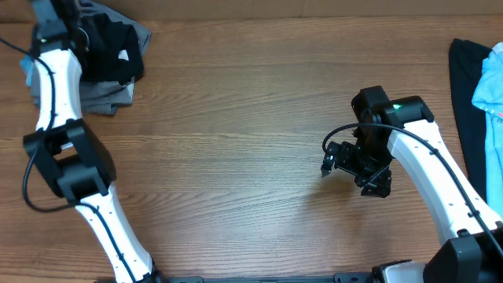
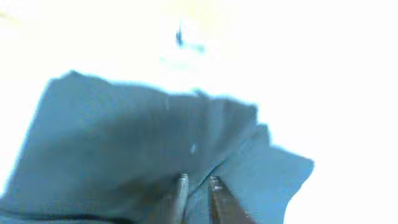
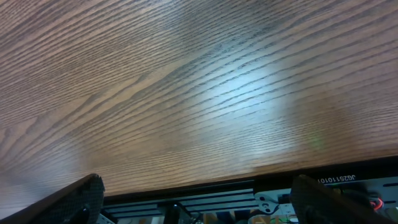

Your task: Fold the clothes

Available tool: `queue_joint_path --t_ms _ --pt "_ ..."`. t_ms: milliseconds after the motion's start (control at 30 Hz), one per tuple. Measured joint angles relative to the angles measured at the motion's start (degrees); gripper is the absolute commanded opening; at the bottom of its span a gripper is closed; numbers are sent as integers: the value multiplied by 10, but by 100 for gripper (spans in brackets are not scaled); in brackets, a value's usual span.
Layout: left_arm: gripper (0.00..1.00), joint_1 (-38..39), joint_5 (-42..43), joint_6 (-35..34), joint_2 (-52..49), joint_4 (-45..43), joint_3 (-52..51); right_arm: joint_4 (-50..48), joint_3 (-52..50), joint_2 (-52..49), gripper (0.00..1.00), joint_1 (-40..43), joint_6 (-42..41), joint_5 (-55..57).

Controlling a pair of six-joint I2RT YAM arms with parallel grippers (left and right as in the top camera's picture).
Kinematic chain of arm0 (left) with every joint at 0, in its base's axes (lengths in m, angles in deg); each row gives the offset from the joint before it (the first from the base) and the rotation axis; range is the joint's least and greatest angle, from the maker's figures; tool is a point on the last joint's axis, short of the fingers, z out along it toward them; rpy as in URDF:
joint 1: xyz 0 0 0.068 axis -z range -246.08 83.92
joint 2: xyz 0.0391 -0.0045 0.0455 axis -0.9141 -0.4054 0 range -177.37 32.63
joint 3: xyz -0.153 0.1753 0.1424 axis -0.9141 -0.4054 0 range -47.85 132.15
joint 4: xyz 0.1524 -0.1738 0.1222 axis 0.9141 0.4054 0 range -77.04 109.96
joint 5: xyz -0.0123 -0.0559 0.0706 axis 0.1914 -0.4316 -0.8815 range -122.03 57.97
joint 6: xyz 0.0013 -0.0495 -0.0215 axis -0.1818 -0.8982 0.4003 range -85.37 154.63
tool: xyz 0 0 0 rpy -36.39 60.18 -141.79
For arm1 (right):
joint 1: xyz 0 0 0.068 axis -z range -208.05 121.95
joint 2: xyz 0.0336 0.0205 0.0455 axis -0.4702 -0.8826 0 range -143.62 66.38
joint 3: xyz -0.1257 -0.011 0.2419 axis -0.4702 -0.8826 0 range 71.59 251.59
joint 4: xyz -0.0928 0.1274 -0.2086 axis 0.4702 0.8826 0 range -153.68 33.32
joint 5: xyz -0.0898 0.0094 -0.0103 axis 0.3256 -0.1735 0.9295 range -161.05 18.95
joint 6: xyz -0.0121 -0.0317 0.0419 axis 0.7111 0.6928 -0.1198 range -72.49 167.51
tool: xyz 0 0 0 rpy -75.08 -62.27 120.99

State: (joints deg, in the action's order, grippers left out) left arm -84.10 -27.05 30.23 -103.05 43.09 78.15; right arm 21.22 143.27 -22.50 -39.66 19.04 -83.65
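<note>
The black shirt (image 1: 114, 51), with a small white mark, lies crumpled on a grey garment (image 1: 110, 98) at the far left corner of the table. My left gripper (image 1: 78, 23) is over this pile, mostly hidden by its own wrist. In the left wrist view its fingers (image 2: 198, 182) are nearly together with a fold of dark fabric (image 2: 137, 143) between them; that view is blurred and overexposed. My right gripper (image 1: 355, 174) is open and empty above bare wood at right of centre; its wrist view shows both fingers (image 3: 199, 199) wide apart.
At the right edge lie a black garment (image 1: 464, 94) and a light blue one (image 1: 491, 86). A bit of light blue fabric (image 1: 27, 71) shows behind my left arm. The wooden table (image 1: 236, 141) spans the middle. Its front edge and a rail (image 3: 205, 193) show in the right wrist view.
</note>
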Motion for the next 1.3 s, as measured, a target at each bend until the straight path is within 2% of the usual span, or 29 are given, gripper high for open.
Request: queue_joint_path --t_ms 100,233,267,367,533,667,733,867,933,1133,1300 --pt "9 -5 0 0 60 -2 6 0 0 0 100 0 0 0" --pt "10 -17 -14 1 69 0 16 0 0 0 100 0 0 0" --pt "11 -24 -18 1 63 3 16 0 0 0 100 0 0 0" --pt "26 -42 -26 3 35 3 16 -1 0 0 100 0 0 0" --pt "28 -66 -35 7 -29 12 14 -2 0 0 100 0 0 0" --pt "50 -80 -37 12 -67 15 13 -3 0 0 100 0 -1 0" --pt "63 -83 -37 14 -72 16 13 -4 0 0 100 0 -2 0" --pt "84 -83 -38 14 -72 16 13 -4 0 0 100 0 -5 0" --pt "100 -83 -37 15 -71 21 13 -8 0 0 100 0 -5 0" --pt "100 -82 1 8 -20 53 12 -32 0 0 100 0 -5 9" --pt "100 -75 70 -42 97 93 12 -54 0 2 100 0 -7 10"
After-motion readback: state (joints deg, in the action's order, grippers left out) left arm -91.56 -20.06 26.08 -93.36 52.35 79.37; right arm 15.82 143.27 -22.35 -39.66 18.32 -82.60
